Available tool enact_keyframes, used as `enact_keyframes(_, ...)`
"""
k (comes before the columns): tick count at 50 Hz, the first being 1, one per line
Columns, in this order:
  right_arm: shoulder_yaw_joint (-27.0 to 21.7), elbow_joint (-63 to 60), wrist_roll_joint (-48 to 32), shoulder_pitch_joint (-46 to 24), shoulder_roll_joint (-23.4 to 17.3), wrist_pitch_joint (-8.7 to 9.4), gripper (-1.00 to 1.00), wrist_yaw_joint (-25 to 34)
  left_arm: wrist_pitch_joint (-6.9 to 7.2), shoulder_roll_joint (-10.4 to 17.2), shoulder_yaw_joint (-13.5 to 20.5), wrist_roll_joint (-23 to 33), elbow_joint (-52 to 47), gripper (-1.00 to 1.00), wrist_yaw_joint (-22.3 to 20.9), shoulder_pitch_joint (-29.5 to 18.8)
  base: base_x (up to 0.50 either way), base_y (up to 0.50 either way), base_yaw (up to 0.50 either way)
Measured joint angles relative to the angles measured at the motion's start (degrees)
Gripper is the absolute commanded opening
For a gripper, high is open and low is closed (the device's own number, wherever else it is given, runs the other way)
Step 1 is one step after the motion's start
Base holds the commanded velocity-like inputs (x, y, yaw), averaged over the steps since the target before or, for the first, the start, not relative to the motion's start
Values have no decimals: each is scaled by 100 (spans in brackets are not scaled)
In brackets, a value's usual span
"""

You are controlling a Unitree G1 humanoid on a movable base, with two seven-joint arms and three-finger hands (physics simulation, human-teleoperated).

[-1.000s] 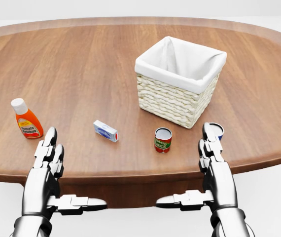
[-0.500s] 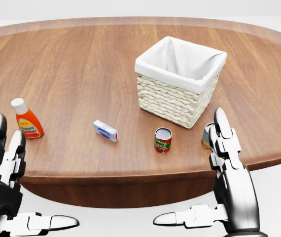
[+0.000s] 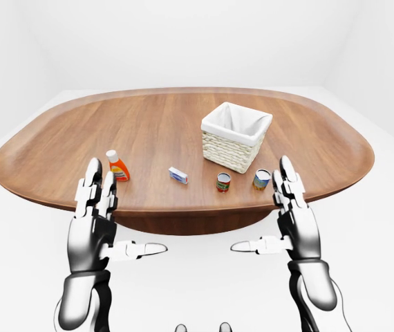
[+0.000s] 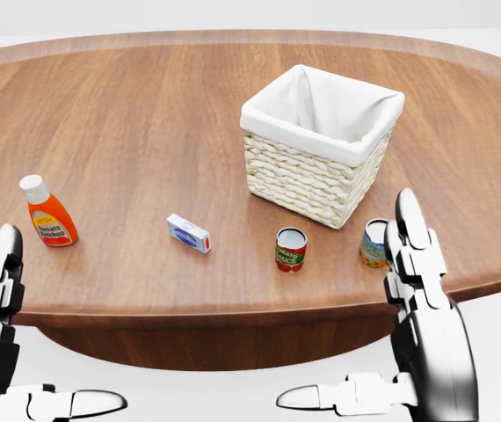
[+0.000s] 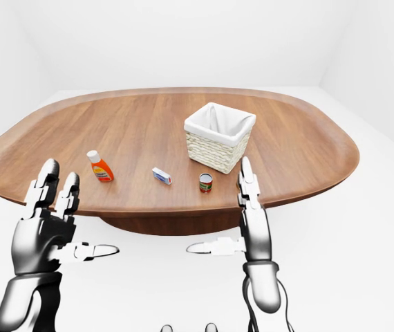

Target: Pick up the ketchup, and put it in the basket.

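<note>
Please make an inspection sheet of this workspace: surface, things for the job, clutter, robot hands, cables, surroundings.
Surface: oval wooden table, no spill seen.
Job's things: ketchup upright near the table's left edge in the head view, untouched; basket with white liner at right of centre, nothing visible inside.
Clutter: small white-blue box lying flat; red-labelled can and second can upright below the basket.
Robot hands: left robot hand open, empty, fingers reaching up across the table's near edge; right robot hand open, empty, beside the second can.
Cables: nothing seen.
Surroundings: plain white floor and walls.
</note>
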Motion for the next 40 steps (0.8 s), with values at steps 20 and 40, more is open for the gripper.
enact_keyframes(20,72,-92,-214,119,-29,0,100,-43,0,-19,38,-61,-118,100,-71,37,4,42,0)
enact_keyframes(40,146,48,-429,2,0,0,100,-284,0,-7,31,-40,61,100,-16,-10,0,0,0)
